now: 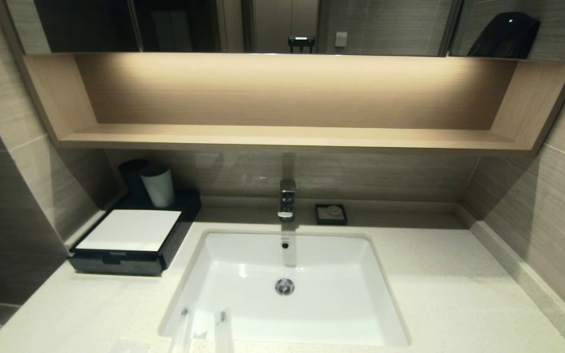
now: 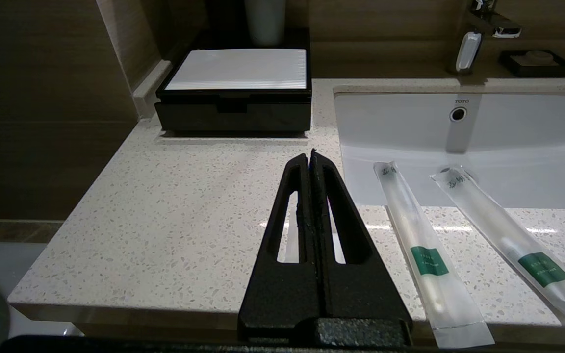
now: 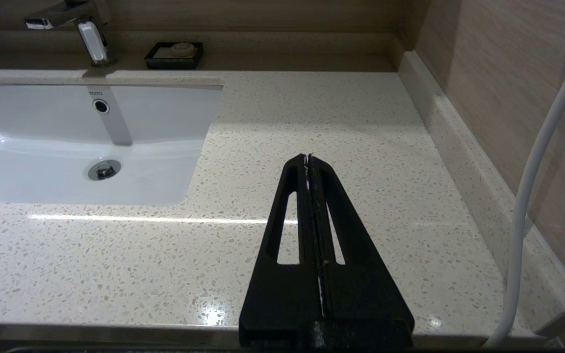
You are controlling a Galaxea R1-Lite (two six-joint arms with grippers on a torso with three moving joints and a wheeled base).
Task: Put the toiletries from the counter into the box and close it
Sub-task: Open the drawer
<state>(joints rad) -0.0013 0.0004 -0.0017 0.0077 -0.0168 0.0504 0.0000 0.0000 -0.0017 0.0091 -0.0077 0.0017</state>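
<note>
While both jaws are pressed together empty, two toiletries (image 2: 427, 255) lie beside the basin (image 2: 508, 147)

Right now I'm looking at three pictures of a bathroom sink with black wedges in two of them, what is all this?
A two-armed robot faces a speckled counter with a white basin. One picture comes from its head; the other two from cameras on its wrists. The black wedges are its grippers: the left gripper and the right gripper, both shut, holding nothing, above the counter's front edge. Two long wrapped packets lie at the basin's front rim. A black box with a white top, its drawer closed, sits left of the basin.
</note>
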